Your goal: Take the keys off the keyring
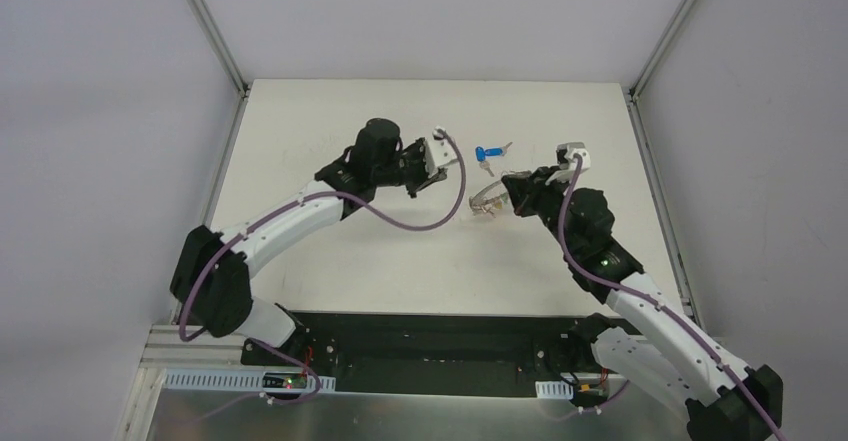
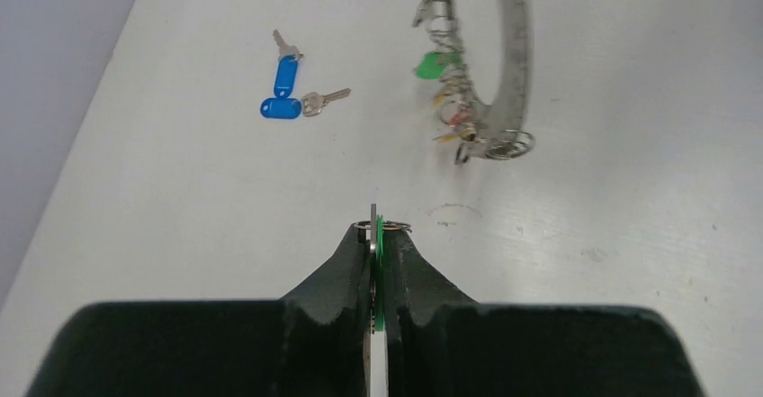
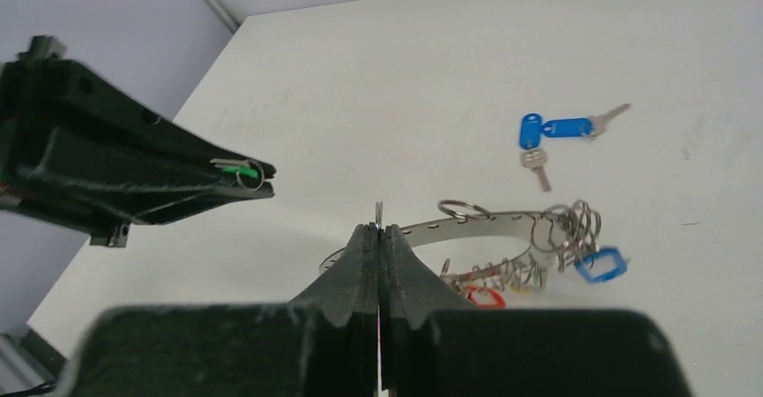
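The left fingers (image 2: 346, 262) are clamped on a green key (image 2: 380, 244). Its green head is pinched edge-on between the tips, and a small split ring (image 2: 389, 227) pokes out just past them. This key hangs above the surface (image 1: 400, 271), apart from the keyring (image 3: 486, 226), roughly midway between the left and right edges and nearer the far edge than the near one.

The right fingers (image 3: 355, 262) are pressed together on the keyring's flat grey band, and a thin sliver of metal stands up between the tips. The keyring sits right of the middle of the surface, curving away from the right fingers toward the left ones. I cannot tell whether its free end rests on the surface or hangs just over it. A bunch of keys (image 2: 447, 91) is strung on the band by small rings, with green, yellow, red and blue heads crowded together.

Two blue-headed keys (image 2: 284, 77) lie loose and flat on the surface, touching each other. They are between the keyring and the far edge, near both pairs of fingers but held by neither.
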Action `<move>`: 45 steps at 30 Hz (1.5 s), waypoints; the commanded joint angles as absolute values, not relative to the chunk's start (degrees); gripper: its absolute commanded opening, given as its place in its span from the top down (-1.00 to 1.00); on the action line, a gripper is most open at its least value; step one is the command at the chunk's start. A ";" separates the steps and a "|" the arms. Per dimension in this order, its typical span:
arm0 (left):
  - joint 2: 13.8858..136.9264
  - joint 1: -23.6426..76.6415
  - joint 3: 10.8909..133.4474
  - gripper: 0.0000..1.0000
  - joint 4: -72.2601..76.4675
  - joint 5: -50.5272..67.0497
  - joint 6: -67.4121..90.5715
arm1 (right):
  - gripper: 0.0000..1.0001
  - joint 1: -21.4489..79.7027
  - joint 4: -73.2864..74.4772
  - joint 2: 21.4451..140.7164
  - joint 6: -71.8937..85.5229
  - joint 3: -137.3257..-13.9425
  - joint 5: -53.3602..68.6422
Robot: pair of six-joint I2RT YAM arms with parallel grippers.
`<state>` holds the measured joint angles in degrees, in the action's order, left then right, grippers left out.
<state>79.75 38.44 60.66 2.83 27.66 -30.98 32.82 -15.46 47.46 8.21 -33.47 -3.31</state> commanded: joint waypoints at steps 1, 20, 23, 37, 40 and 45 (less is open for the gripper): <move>88.81 36.81 70.13 1.00 5.14 24.94 -14.22 | 1.00 32.47 -7.98 39.95 2.60 -38.66 -12.34; 114.16 35.96 101.96 -0.98 0.99 17.74 7.41 | 1.00 32.30 9.66 31.79 -1.66 -47.94 -16.94; 107.54 34.42 95.87 -0.98 -3.05 15.46 10.64 | 1.00 32.27 9.84 33.33 -0.48 -47.73 -15.66; 63.61 26.82 64.76 -0.98 -13.96 -12.41 14.45 | 1.00 33.99 -2.29 60.32 8.34 -59.65 6.91; 58.33 26.72 63.58 -0.98 -15.16 -18.09 13.08 | 0.95 37.22 -7.01 72.49 9.50 -74.83 15.51; 51.40 26.72 62.78 -0.98 -17.46 -24.14 11.36 | -0.76 38.12 -14.62 79.74 19.28 -88.14 16.27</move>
